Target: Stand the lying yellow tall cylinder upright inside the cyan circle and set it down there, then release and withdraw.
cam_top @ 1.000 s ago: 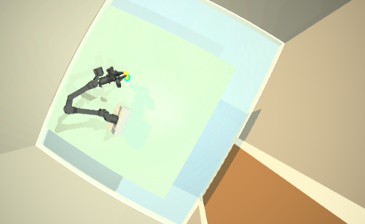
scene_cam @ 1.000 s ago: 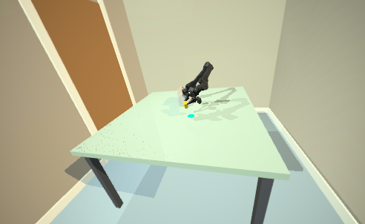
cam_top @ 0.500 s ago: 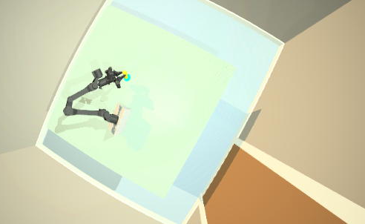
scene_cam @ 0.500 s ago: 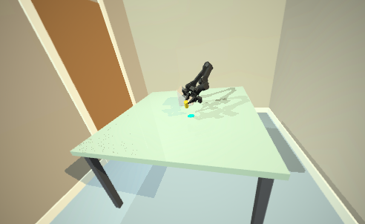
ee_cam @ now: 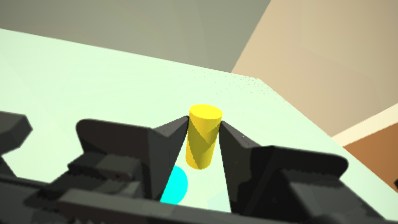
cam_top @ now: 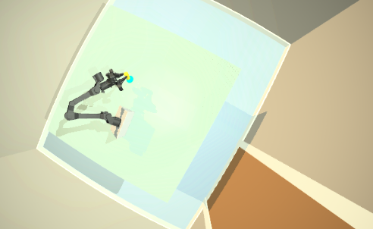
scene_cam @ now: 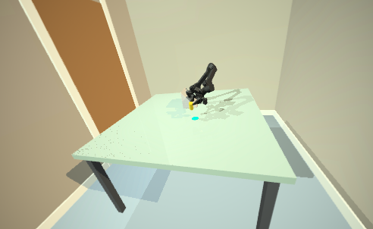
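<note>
My gripper (ee_cam: 204,122) (cam_top: 124,77) (scene_cam: 192,103) is shut on the yellow tall cylinder (ee_cam: 202,136) (cam_top: 126,74) (scene_cam: 191,105). The cylinder hangs roughly upright between the two dark fingers, clear of the table. The cyan circle (ee_cam: 175,187) (cam_top: 130,79) (scene_cam: 195,118) is a flat disc on the pale green table (scene_cam: 218,144). In the wrist view it lies below and behind the cylinder, partly hidden by the left finger. In the exterior view the cylinder is held above and a little behind the circle.
The arm's base sits on a small pale block (cam_top: 123,122) near the table's back. A brown door (scene_cam: 86,64) stands beyond the table's left side. The table edge (scene_cam: 180,168) runs along the front.
</note>
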Available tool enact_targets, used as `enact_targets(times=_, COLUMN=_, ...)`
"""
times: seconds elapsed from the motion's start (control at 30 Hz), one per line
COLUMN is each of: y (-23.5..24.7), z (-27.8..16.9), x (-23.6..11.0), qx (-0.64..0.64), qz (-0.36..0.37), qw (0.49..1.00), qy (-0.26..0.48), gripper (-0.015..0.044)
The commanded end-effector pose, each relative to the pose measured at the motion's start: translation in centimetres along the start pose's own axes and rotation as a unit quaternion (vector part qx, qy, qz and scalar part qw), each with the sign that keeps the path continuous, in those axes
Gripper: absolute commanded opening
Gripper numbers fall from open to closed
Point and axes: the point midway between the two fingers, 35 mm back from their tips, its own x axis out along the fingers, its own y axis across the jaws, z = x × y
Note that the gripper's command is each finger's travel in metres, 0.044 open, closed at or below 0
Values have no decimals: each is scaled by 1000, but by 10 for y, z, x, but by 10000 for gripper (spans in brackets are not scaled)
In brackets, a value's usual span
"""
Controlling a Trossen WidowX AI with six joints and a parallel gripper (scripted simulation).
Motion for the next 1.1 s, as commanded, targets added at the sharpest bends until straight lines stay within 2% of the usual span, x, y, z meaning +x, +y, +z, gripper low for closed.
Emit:
enact_targets(times=0.0, y=-2, z=0, x=-2, qx=9, qz=2, qw=1000, qy=-11, gripper=105)
enact_targets(times=1.07, y=-2, z=6, x=-23, qx=88, qz=47, qw=990, qy=-101, gripper=105)
